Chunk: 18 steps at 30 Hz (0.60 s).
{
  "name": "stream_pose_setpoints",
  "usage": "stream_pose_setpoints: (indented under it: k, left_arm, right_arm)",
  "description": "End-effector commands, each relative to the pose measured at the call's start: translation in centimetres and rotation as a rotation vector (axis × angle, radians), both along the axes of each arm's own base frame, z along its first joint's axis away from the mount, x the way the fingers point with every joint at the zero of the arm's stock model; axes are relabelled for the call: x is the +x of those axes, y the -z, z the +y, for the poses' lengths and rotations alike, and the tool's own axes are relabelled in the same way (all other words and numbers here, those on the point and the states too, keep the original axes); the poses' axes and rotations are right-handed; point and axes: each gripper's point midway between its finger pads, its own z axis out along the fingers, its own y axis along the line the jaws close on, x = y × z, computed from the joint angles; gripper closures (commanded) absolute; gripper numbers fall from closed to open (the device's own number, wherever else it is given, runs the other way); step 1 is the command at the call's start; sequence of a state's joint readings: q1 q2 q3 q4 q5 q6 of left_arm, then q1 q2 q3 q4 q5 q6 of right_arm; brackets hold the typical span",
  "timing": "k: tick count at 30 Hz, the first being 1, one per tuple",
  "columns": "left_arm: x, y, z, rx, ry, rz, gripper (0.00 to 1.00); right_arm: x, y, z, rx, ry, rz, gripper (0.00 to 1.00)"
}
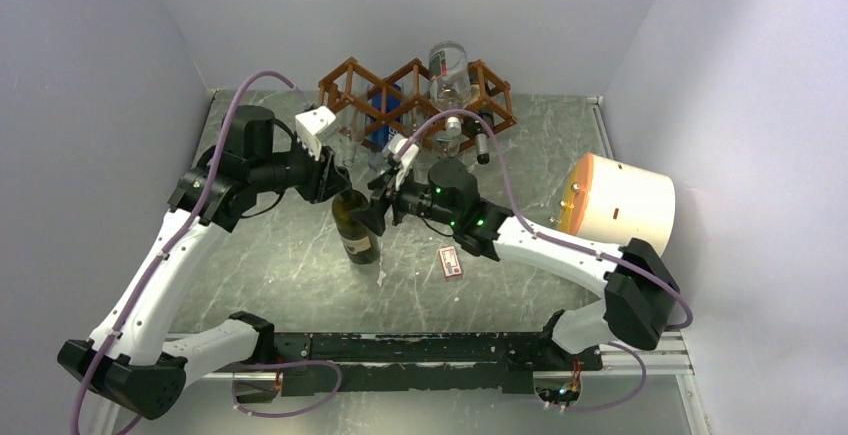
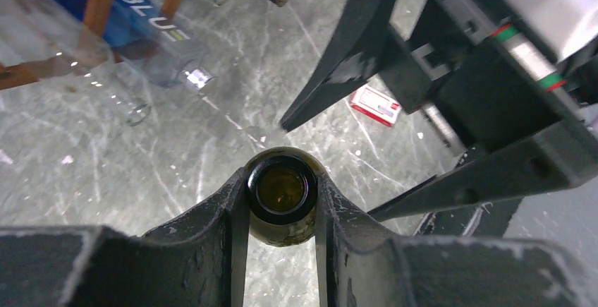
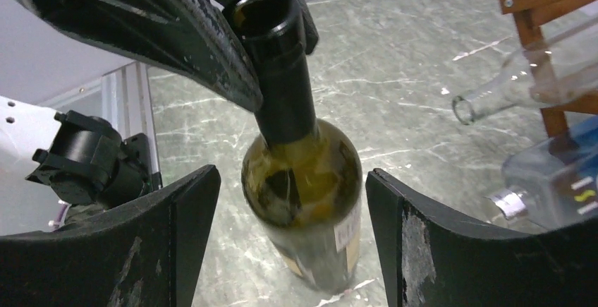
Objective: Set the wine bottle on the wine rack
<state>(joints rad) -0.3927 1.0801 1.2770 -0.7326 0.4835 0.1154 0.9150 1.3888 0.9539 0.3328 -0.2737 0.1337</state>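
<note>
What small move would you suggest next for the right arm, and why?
Probably close the right end effector on the wine bottle's body: its fingers stand open either side of the glass without touching, while the left end effector is shut only on the neck.

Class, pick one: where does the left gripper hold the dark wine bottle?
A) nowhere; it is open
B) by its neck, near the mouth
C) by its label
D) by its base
B: the left gripper is shut on the neck of the wine bottle, just under the rim.
</note>
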Motion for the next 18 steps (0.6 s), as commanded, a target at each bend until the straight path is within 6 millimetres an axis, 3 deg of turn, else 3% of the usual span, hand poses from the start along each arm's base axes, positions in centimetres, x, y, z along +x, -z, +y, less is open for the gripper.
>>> stream_pose_setpoints:
  k: [1,8,10,11,14,16,18]
  left_arm:
    - [-2.2,-3.2,-2.2,-0.100,0.177,-0.110,0.93]
    - [-3.6,-3.4,-2.9,-0.133,0.261,-0.112,0.93]
    - [-3.9,-3.5,-3.0,-0.141,0.274,-0.109,0.93]
    - [-3.9,-3.6,-3.1,-0.145,0.273,-0.107,0.88]
    - [-3.8,-4.2,-3.0,-0.157,0.248,-0.115,0.58]
    - [-3.7,-4.7,-2.9,-0.171,0.235,-0.123,0.35]
    - [-3.7,-5.3,-2.9,-0.189,0.221,-0.148,0.22]
  right_arm:
    - [-0.2,-3.9,2.0,0.111,-0.028,-0.118,0.22]
    - [-0.1,-3.7,2.5,0.168,-0.018,-0.127,0.38]
    - [0.0,-3.6,2.4,0.176,-0.011,-0.130,0.52]
    - [0.0,-3.6,2.4,0.177,-0.010,-0.134,0.63]
    - [0.2,-3.4,2.1,0.174,0.009,-0.141,0.96]
    - [0.2,-3.4,1.7,0.185,0.022,-0.151,1.00]
    - [0.0,-3.8,1.2,0.202,0.029,-0.166,1.00]
